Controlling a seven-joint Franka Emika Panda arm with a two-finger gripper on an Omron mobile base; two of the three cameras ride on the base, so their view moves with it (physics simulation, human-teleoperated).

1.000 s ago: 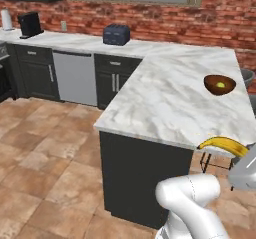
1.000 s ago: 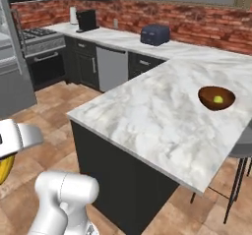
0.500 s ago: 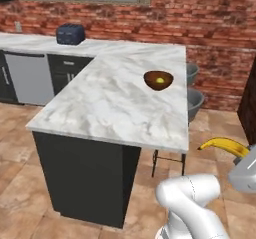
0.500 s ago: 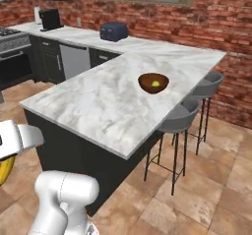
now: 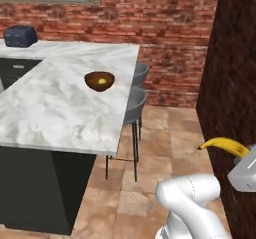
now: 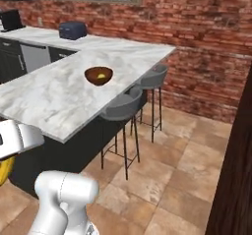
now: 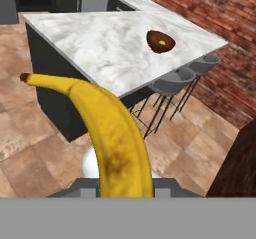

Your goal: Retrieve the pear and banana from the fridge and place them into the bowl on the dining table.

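1. In the left base view, the white arm rose from the lower right, and the gripper (image 5: 239, 155) at the right edge was clamped on the banana (image 5: 223, 145), whose curved yellow length stuck out to the left over the tiled floor (image 5: 165, 138).
2. In the same view, the dining table (image 5: 60, 108) filled the left side, with the dark wooden bowl (image 5: 99, 80) standing on it towards its far right part; the pear (image 5: 102, 81) lay inside the bowl as a small yellow-green spot.
3. Two grey bar stools (image 5: 136, 95) stood tucked against the table's right edge, and a dark blue toaster (image 5: 20, 35) sat on the far counter before the brick wall (image 5: 165, 28).
4. In the right base view, the arm rose at the lower left, and a yellow piece of the banana (image 6: 5, 169) showed at the left edge below the white hand.
5. There the bowl (image 6: 98, 75) with the pear (image 6: 101, 75) in it sat on the table (image 6: 59, 91), well apart from the hand, and the stools (image 6: 129, 106) stood on the near right side.
6. In the hand view, the banana (image 7: 107, 133) ran up from the bottom centre and curved left to a dark tip, close to the lens; the finger tips were hidden behind it.
7. Beyond it, the table (image 7: 110, 43) carried the bowl (image 7: 160, 41) with the pear (image 7: 162, 45) inside, far from the banana.
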